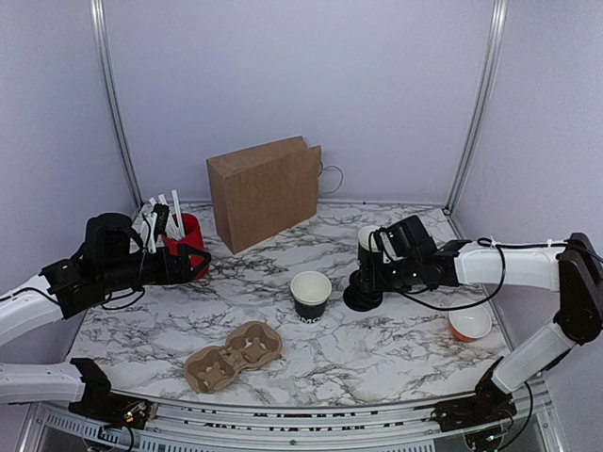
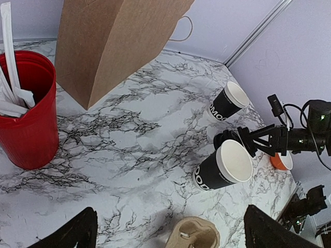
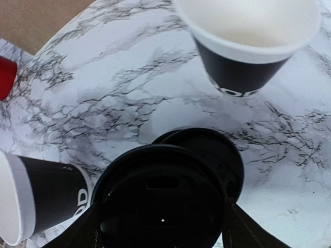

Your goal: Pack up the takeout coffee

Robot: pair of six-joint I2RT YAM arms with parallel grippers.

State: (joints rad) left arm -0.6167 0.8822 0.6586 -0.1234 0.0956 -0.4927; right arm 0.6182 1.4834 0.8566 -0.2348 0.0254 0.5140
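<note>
Two small black paper cups with white print stand open, both showing white interiors: one mid-table [image 1: 311, 294] [image 2: 225, 165] [image 3: 41, 199], one further back [image 1: 369, 237] [image 2: 230, 101] [image 3: 248, 46]. No cup has a lid on it, so a lidded takeout coffee is not in view. My right gripper [image 1: 366, 280] [image 3: 163, 222] is part open around a black round plastic lid [image 3: 163, 196], held just above more black lids [image 1: 363, 299] [image 3: 222, 155] on the table between the two cups. My left gripper [image 1: 186, 266] [image 2: 173, 232] is open and empty beside the red cup.
A red cup of white sticks [image 1: 188, 245] [image 2: 26, 113] stands at the left. A brown paper bag [image 1: 266, 191] [image 2: 114, 41] stands at the back. A cardboard cup carrier [image 1: 234, 355] [image 2: 194, 235] lies near the front. An orange bowl [image 1: 469, 323] [image 2: 282, 161] sits at the right.
</note>
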